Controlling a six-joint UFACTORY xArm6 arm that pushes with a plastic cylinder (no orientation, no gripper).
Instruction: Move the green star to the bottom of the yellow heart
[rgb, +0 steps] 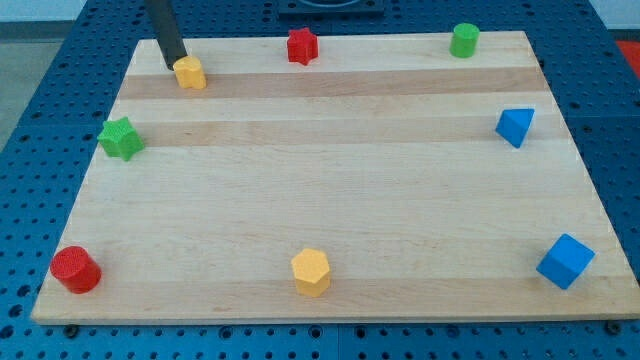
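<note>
The green star (121, 138) lies near the board's left edge, in the upper half. The yellow heart (190, 72) lies near the top left corner, above and to the right of the star. My tip (174, 65) is at the heart's upper left side, touching it or nearly so. The rod rises from there out of the view's top. The star is well apart from my tip, below and to the left of it.
A red star (302, 45) and a green cylinder (464, 40) lie along the top edge. A blue triangle (515, 126) is at the right, a blue cube (565, 261) at bottom right. A yellow hexagon (311, 272) is at bottom centre, a red cylinder (76, 269) at bottom left. The wooden board (340, 190) sits on a blue pegboard.
</note>
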